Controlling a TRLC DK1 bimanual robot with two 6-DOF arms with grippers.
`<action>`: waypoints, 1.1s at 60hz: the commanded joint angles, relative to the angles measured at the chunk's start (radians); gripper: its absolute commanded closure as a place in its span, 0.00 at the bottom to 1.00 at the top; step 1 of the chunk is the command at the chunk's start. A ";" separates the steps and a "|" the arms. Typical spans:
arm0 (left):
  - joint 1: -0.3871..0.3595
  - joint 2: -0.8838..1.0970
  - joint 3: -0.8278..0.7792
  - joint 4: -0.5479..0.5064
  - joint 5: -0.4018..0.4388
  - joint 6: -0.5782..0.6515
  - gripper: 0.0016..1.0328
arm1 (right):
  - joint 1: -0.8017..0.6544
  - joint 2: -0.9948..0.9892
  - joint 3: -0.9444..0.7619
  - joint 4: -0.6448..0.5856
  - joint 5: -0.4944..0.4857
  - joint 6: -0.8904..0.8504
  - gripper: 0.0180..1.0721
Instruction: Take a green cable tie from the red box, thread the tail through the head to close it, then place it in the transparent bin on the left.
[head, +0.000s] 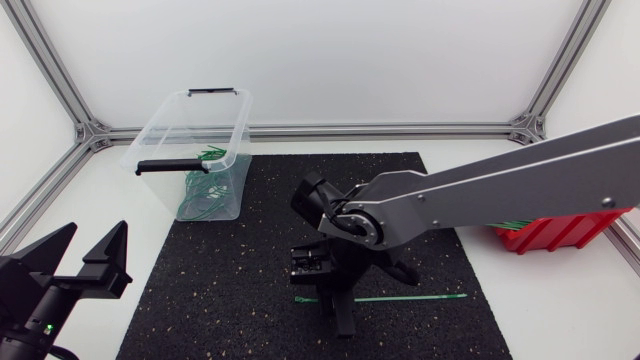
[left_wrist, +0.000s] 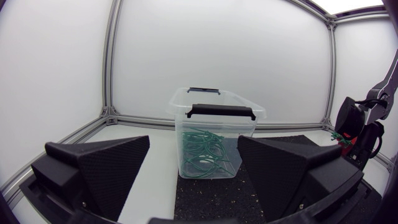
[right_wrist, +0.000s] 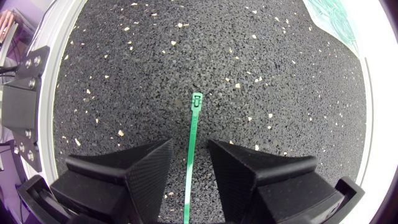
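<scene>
Directly beneath right gripper (right_wrist: 190, 144), cable tie (right_wrist: 195, 115).

Head overhead; left wrist toward bin (left_wrist: 186, 118); right wrist down, close

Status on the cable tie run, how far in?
Done: looped ties sit in the transparent bin; one green tie is out of the red box, straight on the mat. In hand: right claw open, straddling it. To do: grip, thread, bin it. Left claw open.

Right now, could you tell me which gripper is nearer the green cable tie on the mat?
Right. The right gripper straddles the green cable tie, fingers open; the left gripper sits far off, beside the mat.
</scene>
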 joint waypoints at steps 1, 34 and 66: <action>0.004 0.000 -0.037 -0.031 0.004 -0.008 0.04 | -0.040 0.045 0.026 0.033 0.041 -0.024 0.56; 0.004 0.000 -0.037 -0.031 0.004 -0.008 0.04 | -0.075 0.059 0.056 -0.012 0.036 -0.060 0.74; -0.001 0.000 -0.037 -0.031 0.004 -0.008 0.04 | -0.055 0.058 0.017 -0.033 0.036 -0.032 0.94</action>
